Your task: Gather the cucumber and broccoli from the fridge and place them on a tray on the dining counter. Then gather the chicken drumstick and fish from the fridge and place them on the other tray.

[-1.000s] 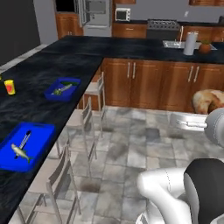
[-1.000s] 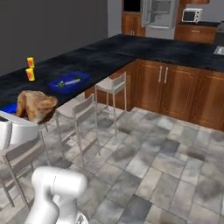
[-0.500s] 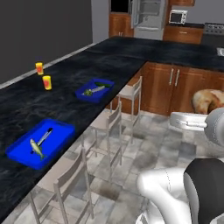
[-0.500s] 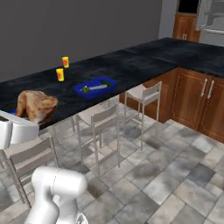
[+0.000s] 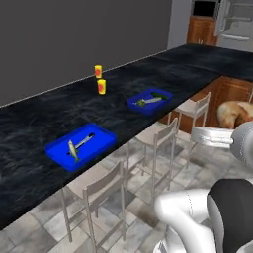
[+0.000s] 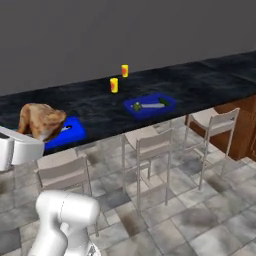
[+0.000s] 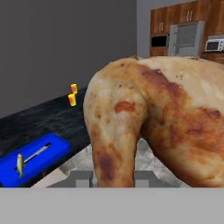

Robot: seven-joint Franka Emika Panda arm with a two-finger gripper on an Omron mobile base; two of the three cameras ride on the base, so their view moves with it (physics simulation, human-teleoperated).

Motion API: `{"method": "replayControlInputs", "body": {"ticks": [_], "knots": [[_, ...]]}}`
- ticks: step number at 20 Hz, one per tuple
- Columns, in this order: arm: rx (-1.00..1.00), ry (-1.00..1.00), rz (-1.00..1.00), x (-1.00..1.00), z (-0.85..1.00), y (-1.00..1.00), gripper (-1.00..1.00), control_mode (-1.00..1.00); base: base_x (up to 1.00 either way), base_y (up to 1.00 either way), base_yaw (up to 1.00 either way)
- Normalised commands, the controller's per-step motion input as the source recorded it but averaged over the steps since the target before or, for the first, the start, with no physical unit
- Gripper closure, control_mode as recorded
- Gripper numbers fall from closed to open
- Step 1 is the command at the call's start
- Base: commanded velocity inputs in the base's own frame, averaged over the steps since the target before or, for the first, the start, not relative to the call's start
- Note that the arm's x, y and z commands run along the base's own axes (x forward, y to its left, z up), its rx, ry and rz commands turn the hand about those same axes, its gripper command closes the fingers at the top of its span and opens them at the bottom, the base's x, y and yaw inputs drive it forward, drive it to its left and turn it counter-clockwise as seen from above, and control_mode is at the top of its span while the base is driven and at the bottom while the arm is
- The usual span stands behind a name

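The chicken drumstick (image 7: 162, 127) is clamped in the gripper (image 7: 113, 178), jaws closed tight on its lower end, held up in the air off to the side of the dining counter (image 5: 163, 74) and above the tiled floor (image 6: 210, 210). Close up it's a golden orange-brown lump with darker roasted patches; from the right base view it shows as a brown blob (image 6: 40, 121) in front of the near tray.

The counter is a long black stone top with faint grey marbling, against a plain dark grey wall. Two blue trays sit on it, well apart: the near tray (image 5: 99, 147) has the fish (image 5: 73, 149) beside a thin grey utensil (image 5: 85, 141), the far tray (image 5: 163, 99) has greens in it. Two little yellow cups (image 5: 101, 86) stand further back. Pale chairs (image 5: 163, 143) line the counter's edge, with wood cabinets and the fridge (image 5: 237, 24) at the far end.
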Motion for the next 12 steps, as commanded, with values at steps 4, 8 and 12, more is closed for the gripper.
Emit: {"method": "replayControlInputs", "body": {"ticks": [4,8,12], "knots": [[0.00,0.00,0.00,0.00,0.00,0.00,1.00,1.00,0.25,-0.23,0.50],[0.00,0.00,0.00,0.00,0.00,0.00,1.00,1.00,0.44,-0.26,0.48],[0.00,0.00,0.00,0.00,0.00,0.00,1.00,1.00,0.61,-0.20,0.44]]}}
